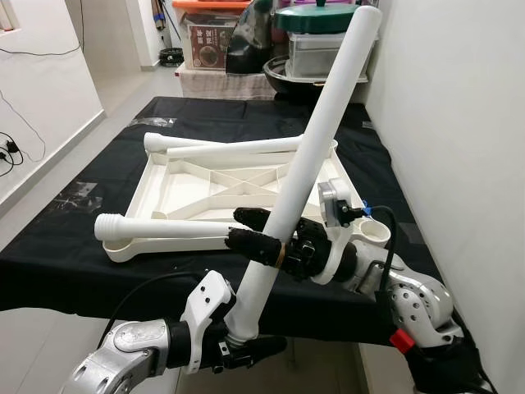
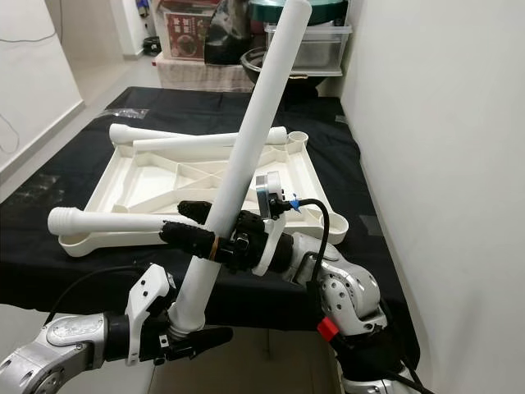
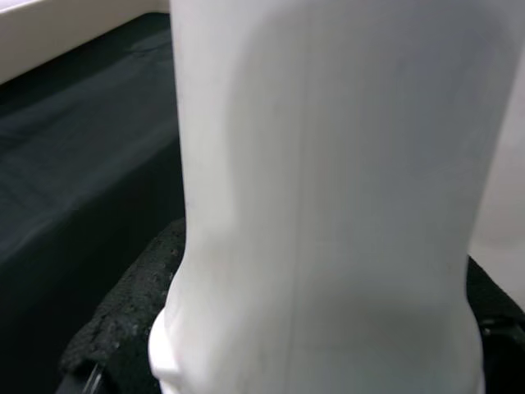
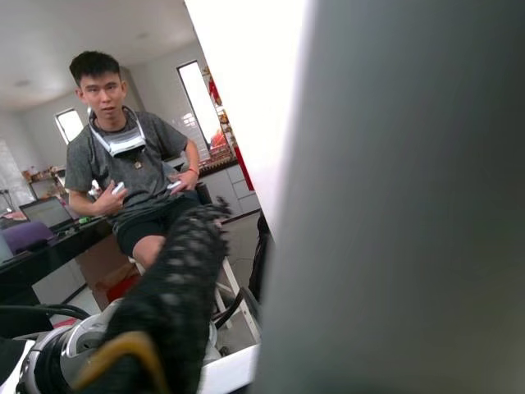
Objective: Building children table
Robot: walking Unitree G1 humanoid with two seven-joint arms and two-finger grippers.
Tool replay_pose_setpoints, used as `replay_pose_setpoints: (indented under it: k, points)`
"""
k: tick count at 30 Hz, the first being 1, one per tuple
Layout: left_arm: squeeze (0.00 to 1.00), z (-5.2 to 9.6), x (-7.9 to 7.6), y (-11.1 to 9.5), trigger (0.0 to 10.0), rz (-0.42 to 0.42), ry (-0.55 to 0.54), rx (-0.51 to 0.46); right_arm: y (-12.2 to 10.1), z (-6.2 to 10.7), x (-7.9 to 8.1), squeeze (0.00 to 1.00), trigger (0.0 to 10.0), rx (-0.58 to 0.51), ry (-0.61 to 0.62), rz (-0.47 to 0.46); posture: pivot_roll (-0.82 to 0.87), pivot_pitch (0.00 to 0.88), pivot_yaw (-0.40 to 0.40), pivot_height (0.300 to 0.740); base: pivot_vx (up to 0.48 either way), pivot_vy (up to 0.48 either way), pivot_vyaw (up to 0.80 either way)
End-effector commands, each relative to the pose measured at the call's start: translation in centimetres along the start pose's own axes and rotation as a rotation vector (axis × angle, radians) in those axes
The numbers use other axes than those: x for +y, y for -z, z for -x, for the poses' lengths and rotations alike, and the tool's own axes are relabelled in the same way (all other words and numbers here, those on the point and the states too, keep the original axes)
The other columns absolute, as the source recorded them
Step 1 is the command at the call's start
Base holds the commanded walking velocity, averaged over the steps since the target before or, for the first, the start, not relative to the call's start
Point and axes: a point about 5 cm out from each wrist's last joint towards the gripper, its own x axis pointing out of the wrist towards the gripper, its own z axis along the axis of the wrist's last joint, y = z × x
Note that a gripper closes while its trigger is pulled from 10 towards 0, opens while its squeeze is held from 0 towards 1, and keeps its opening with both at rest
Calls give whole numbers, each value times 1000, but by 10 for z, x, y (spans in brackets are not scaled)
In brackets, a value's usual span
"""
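Both clenched on one white table leg (image 1: 316, 139): left end effector (image 1: 246, 341) at its lower end, right end effector (image 1: 258, 234) at mid-shaft, tilted above the worktop's (image 1: 98, 222) near edge. Upturned tabletop (image 1: 189, 193) mid-worktop, three more legs (image 1: 164, 227) lying loose across it. No leg seated yet, seemingly; all fitting left.

Both head eyes look forward and down over the worktop (image 1: 74, 238); each wrist camera sits close against the white leg (image 1: 316, 148) between its jaws.

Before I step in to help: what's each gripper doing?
Left gripper: shut on the white table leg, at its lower end.
Right gripper: shut on the same leg, mid-shaft.
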Motion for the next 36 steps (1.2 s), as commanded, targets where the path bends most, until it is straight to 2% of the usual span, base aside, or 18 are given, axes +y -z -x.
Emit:
replay_pose_setpoints:
  k: [1, 17, 18, 23, 27, 28, 30, 32, 33, 35, 36]
  points:
    - [0, -1, -6, 3, 10000, -3, 34, 24, 1, -6, 8, 0, 0, -4, -56, -12, 58, 29, 0, 740, 0, 0, 0]
    - [0, -1, -2, 11, 10000, 48, 7, 62, 2, -5, 10, 0, 0, -8, -57, -20, 54, 18, 3, 740, 0, 0, 0]
    - [1000, -2, -2, 11, 10000, 56, 6, 57, 2, -5, 10, 0, 0, -10, -55, -18, 54, 18, 3, 740, 0, 0, 0]
    - [1000, -1, -4, 8, 10000, 50, 22, 38, -2, -4, 7, 0, 0, -20, -38, -5, 53, 24, 1, 740, 0, 0, 0]
    - [1000, -2, -2, 8, 10000, 20, -16, 54, -9, -1, 2, 0, 0, -28, -10, 17, 59, 29, -1, 740, 0, 0, 0]
    - [0, 0, -2, 10, 10000, 23, -9, 66, -14, 1, -3, 0, 0, -37, 18, 38, 59, 29, -1, 740, 0, 0, 0]
    - [0, 1, -3, 10, 10000, 29, -2, 70, -16, 2, -5, 0, 0, -39, 28, 47, 59, 29, -1, 740, 0, 0, 0]
    - [0, 3, -4, 11, 10000, 33, -13, 72, -25, 11, -22, 0, 0, -27, 140, 125, 62, 30, -5, 740, 0, 0, 0]
    - [0, 3, -4, 11, 10000, 33, -13, 72, -25, 11, -22, 0, 0, -27, 140, 125, 62, 30, -5, 740, 0, 0, 0]
    - [0, 4, -5, 13, 10000, 35, -16, 88, -35, 20, -38, 0, 0, -22, 267, 198, 66, 32, -9, 740, 0, 0, 0]
    - [0, 6, -4, 16, 10000, 49, -37, 92, -46, 30, -51, 0, 0, -38, 363, 241, 67, 35, -10, 740, 0, 0, 0]
